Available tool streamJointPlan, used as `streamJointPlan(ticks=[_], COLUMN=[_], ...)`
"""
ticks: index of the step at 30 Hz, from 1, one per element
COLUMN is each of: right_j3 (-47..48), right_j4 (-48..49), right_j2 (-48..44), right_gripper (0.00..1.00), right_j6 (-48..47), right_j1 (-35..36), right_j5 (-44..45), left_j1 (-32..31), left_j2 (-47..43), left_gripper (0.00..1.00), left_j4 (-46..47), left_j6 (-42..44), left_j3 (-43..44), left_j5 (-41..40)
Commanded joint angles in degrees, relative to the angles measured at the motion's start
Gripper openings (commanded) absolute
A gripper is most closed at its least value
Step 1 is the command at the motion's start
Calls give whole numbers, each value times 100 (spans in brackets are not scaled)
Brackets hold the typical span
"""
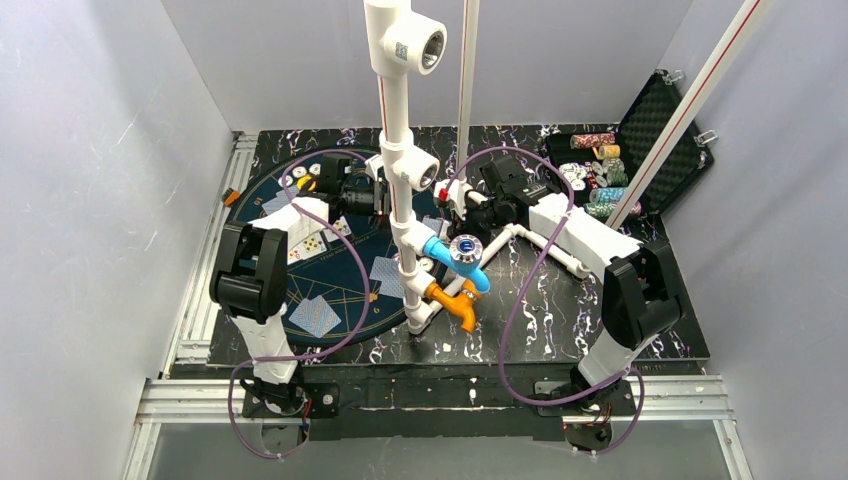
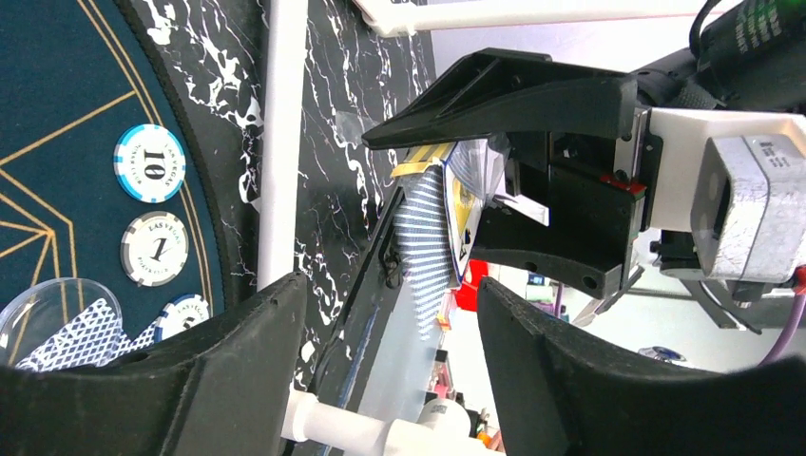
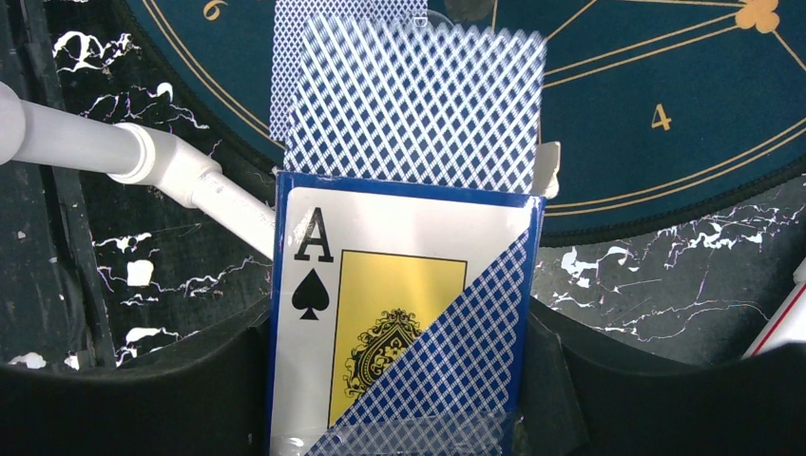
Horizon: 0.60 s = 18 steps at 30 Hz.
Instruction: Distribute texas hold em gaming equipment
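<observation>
At the edge of the felt mat [image 3: 665, 76], right pincer [image 3: 399, 366] grips the card box [image 3: 399, 304], cards [image 3: 418, 104] jutting out. Left pincer [image 2: 390, 294] gapes near them. Likely dealing; next, pinch one card only.

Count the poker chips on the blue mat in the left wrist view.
3: the chip marked 10, the chip marked 1 just below it, and a third chip lower still, partly behind the left gripper. Others may be hidden there.
</observation>
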Motion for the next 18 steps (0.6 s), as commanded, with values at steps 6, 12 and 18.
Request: streamJointPlan(ticks=[6,12,18], right_j3=[60,160,279], right_j4=[239,274,227], right_j2=[-218,-147,-167], right_gripper=[1,1,1], right_j6=[-55,-8,-1], right_j1=[0,0,0], right_j5=[-233,-365,-490], left_j1=[-20,-398,-500], left_j2=[-339,-384,-89], left_gripper=[66,66,54], left_j4=[6,730,834], left_j6=[-107,-492,-757], left_j3=[59,-126,-152], left_j5=[-23,374,493])
